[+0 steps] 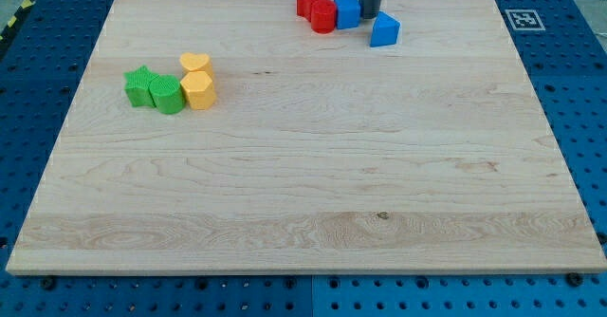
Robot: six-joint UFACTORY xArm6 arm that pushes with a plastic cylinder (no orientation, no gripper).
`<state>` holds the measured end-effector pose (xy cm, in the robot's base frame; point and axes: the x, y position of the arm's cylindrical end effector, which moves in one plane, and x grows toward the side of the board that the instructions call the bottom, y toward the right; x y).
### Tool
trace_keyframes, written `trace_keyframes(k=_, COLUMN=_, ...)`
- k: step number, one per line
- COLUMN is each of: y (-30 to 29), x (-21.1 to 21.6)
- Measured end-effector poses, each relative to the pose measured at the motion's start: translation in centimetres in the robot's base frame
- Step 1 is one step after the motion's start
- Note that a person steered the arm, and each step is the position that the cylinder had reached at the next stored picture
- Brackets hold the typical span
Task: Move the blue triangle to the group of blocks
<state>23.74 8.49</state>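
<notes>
Camera view, blue triangle (384, 30) seemingly just right of my tip (369, 14)

My tip (369, 13) is sitting between the blue cube (347, 10) and blue triangle (384, 30), near the counter's (313, 184) top edge.

The surface (313, 175) is a pale wooden board with visible grain, lying flat and filling most of the view. Beneath and around it lies a blue perforated base plate (579, 89) with regular rows of holes. A black-and-white fiducial marker (523, 19) sits on the base plate, just right of the board's top right corner. Lighting is even and diffuse.
</notes>
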Motion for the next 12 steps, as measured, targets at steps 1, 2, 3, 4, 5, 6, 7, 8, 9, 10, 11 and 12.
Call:
trace_keyframes(k=1, y=-1.4, x=0.0)
trace_keyframes(k=2, y=-1.4, x=0.0)
trace_keyframes(k=3, y=1.2, x=-0.1)
trace_keyframes(k=4, y=5.0, x=-0.1)
trace_keyframes(k=5, y=6.3, x=1.2)
trace_keyframes(k=6, y=6.4, x=1.9)
trace_keyframes(k=7, y=6.4, x=1.9)
trace_keyframes(k=8, y=6.4, x=3.1)
trace_keyframes(k=9, y=6.4, x=5.7)
trace_keyframes(k=10, y=6.4, x=5.7)
trace_keyframes(k=11, y=6.0, x=5.6)
trace_keyframes(k=12, y=4.2, x=5.4)
